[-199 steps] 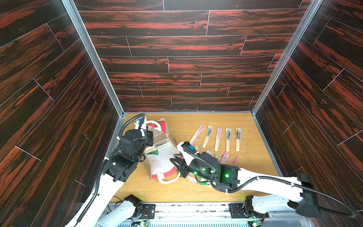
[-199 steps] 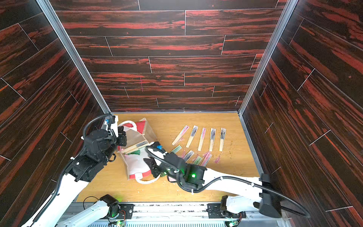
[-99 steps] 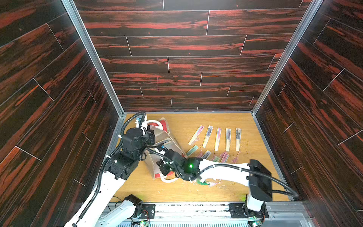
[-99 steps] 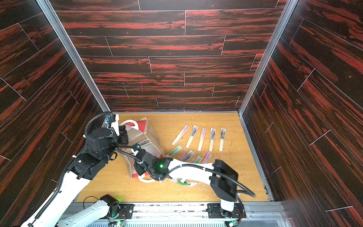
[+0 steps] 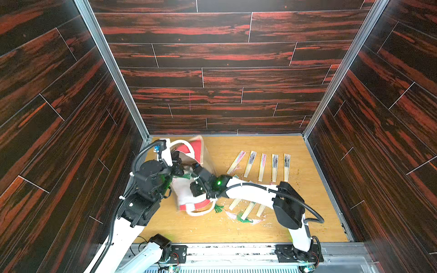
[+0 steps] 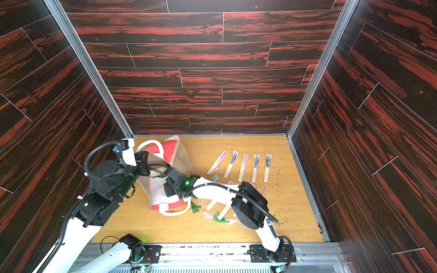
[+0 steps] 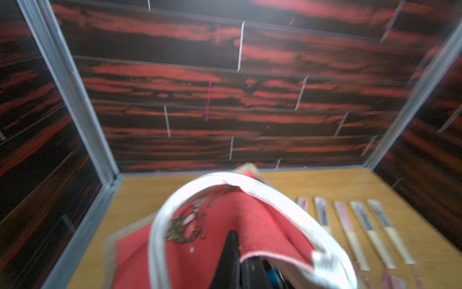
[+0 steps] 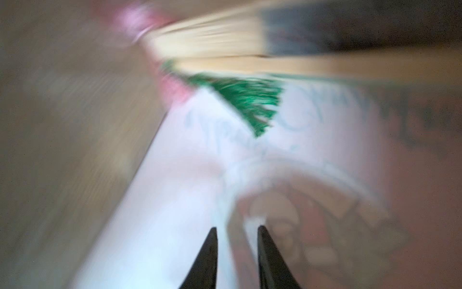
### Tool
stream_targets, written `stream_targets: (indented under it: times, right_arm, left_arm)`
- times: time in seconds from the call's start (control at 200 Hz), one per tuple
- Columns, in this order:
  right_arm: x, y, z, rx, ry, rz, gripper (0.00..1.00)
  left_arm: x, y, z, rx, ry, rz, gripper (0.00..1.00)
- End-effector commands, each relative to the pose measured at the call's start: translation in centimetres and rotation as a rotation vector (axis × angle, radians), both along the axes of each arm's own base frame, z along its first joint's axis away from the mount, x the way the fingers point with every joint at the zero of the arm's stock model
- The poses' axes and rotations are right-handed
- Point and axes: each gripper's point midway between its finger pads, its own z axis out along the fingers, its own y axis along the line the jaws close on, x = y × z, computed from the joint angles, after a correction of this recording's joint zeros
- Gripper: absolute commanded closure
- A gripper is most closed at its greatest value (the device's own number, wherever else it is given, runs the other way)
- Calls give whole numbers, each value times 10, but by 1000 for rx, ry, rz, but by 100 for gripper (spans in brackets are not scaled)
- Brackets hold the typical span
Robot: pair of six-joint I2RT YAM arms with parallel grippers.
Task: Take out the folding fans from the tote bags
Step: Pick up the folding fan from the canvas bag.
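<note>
- Nearest, several folding fans (image 5: 247, 210) with green and pink tassels lie out on the tabletop (image 5: 208, 229).
- Just beside them is the tote bag (image 5: 183, 192). The right pincer (image 8: 236, 229), slightly spread and empty, reaches inside toward at least two fans (image 8: 225, 60) not yet removed.
- The left pincer (image 7: 233, 236), pressed together, pinches the bag's red panel (image 7: 262, 225).
- Farthest, five more fans (image 5: 262, 165) lie in a row, so the task looks mostly done.
</note>
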Motion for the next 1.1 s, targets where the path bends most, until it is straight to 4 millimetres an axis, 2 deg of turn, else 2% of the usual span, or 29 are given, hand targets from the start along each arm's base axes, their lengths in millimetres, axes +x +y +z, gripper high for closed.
stream_targets:
  times: [0.0,0.1,0.261,0.371,0.466,0.586,0.671,0.762,0.882,1.097]
  right_arm:
    - [25,1,10,79,58,-88,66]
    - [46,-3,27,145,58,-151,63]
    - [71,-6,47,235,52,-209,58]
    - [83,-9,53,273,56,-235,55]
    - [90,-11,62,292,29,-250,48]
    - [101,-26,70,285,-21,-308,44]
    - [110,-44,70,260,-50,-369,44]
    - [117,-65,63,239,-46,-421,48]
    - [121,-84,62,263,-42,-436,58]
    - [114,-95,78,294,-99,-404,71]
  left_arm:
    - [-20,-3,44,-89,-167,-66,100]
    - [-30,-3,48,-96,-199,-91,100]
    - [-47,-13,46,-86,-260,-187,100]
    - [-68,-27,47,-76,-330,-306,100]
    - [-89,-39,46,-67,-388,-419,100]
    - [-114,-50,42,-46,-434,-540,100]
    - [-127,-50,42,-35,-447,-577,100]
    - [-137,-48,43,-20,-455,-590,100]
    - [-140,-41,45,4,-459,-555,100]
    - [-141,-38,47,22,-470,-536,100]
